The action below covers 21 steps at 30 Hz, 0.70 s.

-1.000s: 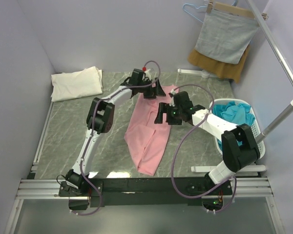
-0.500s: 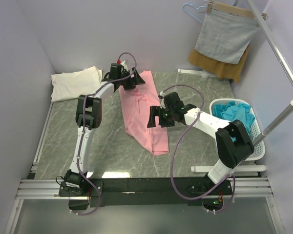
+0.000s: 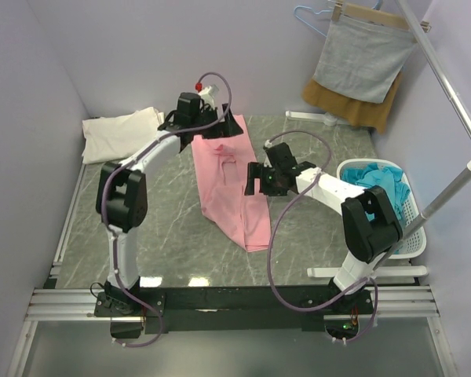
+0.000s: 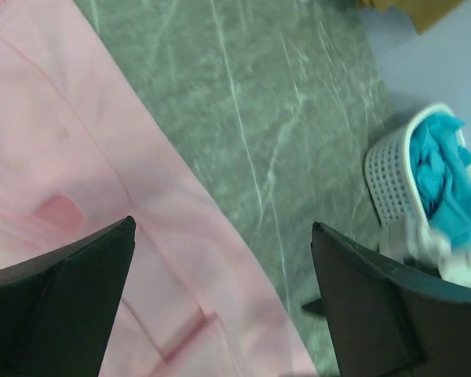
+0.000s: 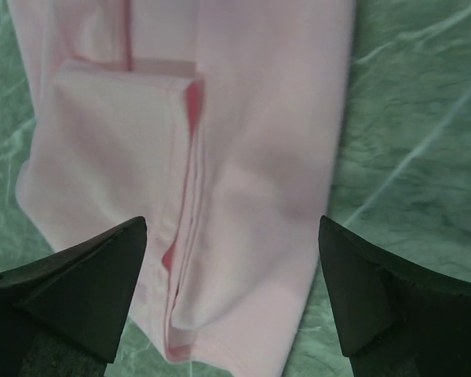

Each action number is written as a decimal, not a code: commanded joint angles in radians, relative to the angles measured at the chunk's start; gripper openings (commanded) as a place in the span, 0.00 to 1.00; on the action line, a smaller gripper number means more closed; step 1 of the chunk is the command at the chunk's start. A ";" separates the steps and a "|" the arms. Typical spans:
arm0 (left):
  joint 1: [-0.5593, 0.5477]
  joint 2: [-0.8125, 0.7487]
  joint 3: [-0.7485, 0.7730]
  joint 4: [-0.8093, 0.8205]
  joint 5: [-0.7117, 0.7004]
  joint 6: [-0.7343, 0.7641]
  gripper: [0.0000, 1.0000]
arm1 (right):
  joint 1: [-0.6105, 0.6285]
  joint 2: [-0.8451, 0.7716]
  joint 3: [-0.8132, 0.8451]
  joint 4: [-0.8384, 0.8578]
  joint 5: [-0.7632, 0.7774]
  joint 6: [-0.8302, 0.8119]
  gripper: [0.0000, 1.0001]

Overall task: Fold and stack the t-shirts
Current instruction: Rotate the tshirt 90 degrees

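A pale pink t-shirt (image 3: pixel 234 184) lies on the marble table as a long folded strip, running from the back middle toward the front. My left gripper (image 3: pixel 221 128) hovers open over its far end; the left wrist view shows pink cloth (image 4: pixel 102 181) below the spread fingers (image 4: pixel 63 306) and nothing between them. My right gripper (image 3: pixel 257 181) hangs open just above the strip's right side, and the right wrist view shows the shirt's hem and a folded sleeve (image 5: pixel 125 157) underneath. A folded cream-white t-shirt (image 3: pixel 123 133) lies at the back left. Teal-blue t-shirts (image 3: pixel 374 182) fill a basket.
The white mesh basket (image 3: pixel 404 216) stands at the table's right edge. A grey cloth (image 3: pixel 363 59) on a hanger and a mustard-brown cloth (image 3: pixel 353 108) hang at the back right. A slanted metal pole (image 3: pixel 455 102) crosses the right side.
The pink shirt has shifted back and left on the table and straightened. My left gripper swung left along the back, then slightly right. My right gripper stayed near the shirt's middle.
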 commanded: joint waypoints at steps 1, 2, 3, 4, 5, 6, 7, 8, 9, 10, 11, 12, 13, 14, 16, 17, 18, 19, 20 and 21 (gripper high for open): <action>-0.062 -0.110 -0.219 -0.060 -0.081 0.098 0.99 | -0.056 -0.008 0.044 0.018 0.068 0.014 0.96; -0.074 -0.123 -0.258 -0.061 -0.103 0.103 1.00 | -0.085 -0.022 0.038 0.026 0.051 0.010 0.96; -0.087 -0.136 -0.337 -0.046 -0.118 0.107 1.00 | -0.102 -0.028 0.036 0.029 0.043 0.010 0.96; -0.114 -0.167 -0.379 -0.031 -0.138 0.109 1.00 | -0.114 -0.034 0.033 0.032 0.037 0.007 0.96; -0.128 -0.181 -0.416 -0.018 -0.190 0.110 0.99 | -0.143 -0.041 0.033 0.032 0.016 0.003 0.96; -0.139 -0.190 -0.471 -0.001 -0.204 0.106 1.00 | -0.156 -0.044 0.036 0.030 0.010 -0.002 0.96; -0.157 -0.204 -0.491 0.002 -0.213 0.106 0.99 | -0.170 -0.045 0.041 0.027 0.004 -0.008 0.96; -0.167 -0.209 -0.508 0.002 -0.236 0.107 0.99 | -0.186 -0.048 0.042 0.026 -0.010 -0.013 0.96; -0.176 -0.213 -0.531 -0.010 -0.262 0.112 0.99 | -0.196 -0.050 0.041 0.024 -0.016 -0.016 0.96; -0.194 -0.222 -0.542 -0.015 -0.287 0.116 1.00 | -0.203 -0.051 0.042 0.021 -0.021 -0.023 0.96; -0.203 -0.227 -0.549 -0.018 -0.307 0.123 0.99 | -0.208 -0.054 0.041 0.020 -0.023 -0.025 0.96; -0.210 -0.232 -0.562 -0.023 -0.346 0.130 0.99 | -0.216 -0.054 0.039 0.018 -0.027 -0.028 0.96; -0.217 -0.238 -0.569 -0.024 -0.354 0.133 1.00 | -0.220 -0.056 0.035 0.021 -0.030 -0.032 0.96; -0.219 -0.238 -0.572 -0.027 -0.362 0.136 0.99 | -0.223 -0.054 0.031 0.021 -0.035 -0.036 0.96; -0.223 -0.233 -0.568 -0.052 -0.387 0.149 0.99 | -0.228 -0.053 0.019 0.026 -0.046 -0.033 0.96; -0.226 -0.232 -0.565 -0.060 -0.393 0.155 0.99 | -0.230 -0.048 0.018 0.026 -0.047 -0.033 0.96; -0.231 -0.230 -0.563 -0.067 -0.396 0.167 0.99 | -0.230 -0.045 0.016 0.027 -0.049 -0.033 0.96; -0.237 -0.229 -0.563 -0.073 -0.405 0.172 0.99 | -0.230 -0.042 0.012 0.027 -0.055 -0.033 0.96; -0.240 -0.230 -0.565 -0.082 -0.407 0.173 0.99 | -0.230 -0.038 0.013 0.026 -0.058 -0.034 0.96; -0.243 -0.232 -0.569 -0.083 -0.407 0.179 0.99 | -0.228 -0.035 0.012 0.026 -0.059 -0.034 0.96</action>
